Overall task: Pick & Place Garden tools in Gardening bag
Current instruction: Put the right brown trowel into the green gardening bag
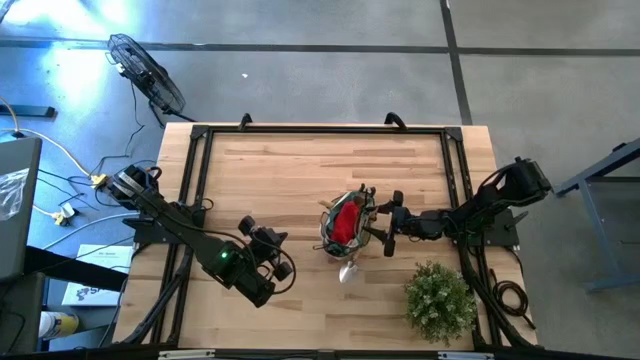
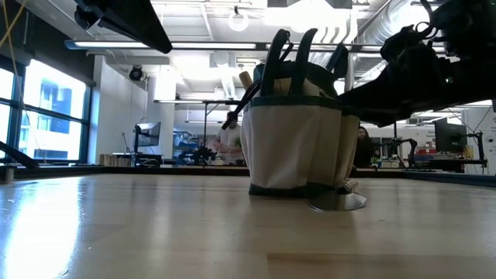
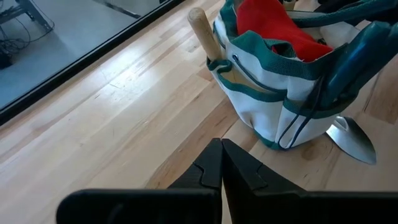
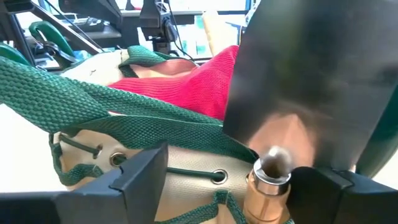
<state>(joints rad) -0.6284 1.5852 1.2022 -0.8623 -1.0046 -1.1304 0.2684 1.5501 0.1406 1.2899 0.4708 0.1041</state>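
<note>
Where pale wood planks meet a black frame: bag [image 1: 345, 226] just right of centre, red piece [image 1: 344, 222] inside, plant [image 1: 439, 298] at 5 o'clock. Right gripper [image 4: 231, 182] at bag's rim, fingers spread around trowel [image 4: 311, 93]. Left gripper [image 3: 221, 163] at 7 o'clock, fingers pressed together. Grey floor, fan [image 1: 146, 72] at 11 o'clock.
</note>
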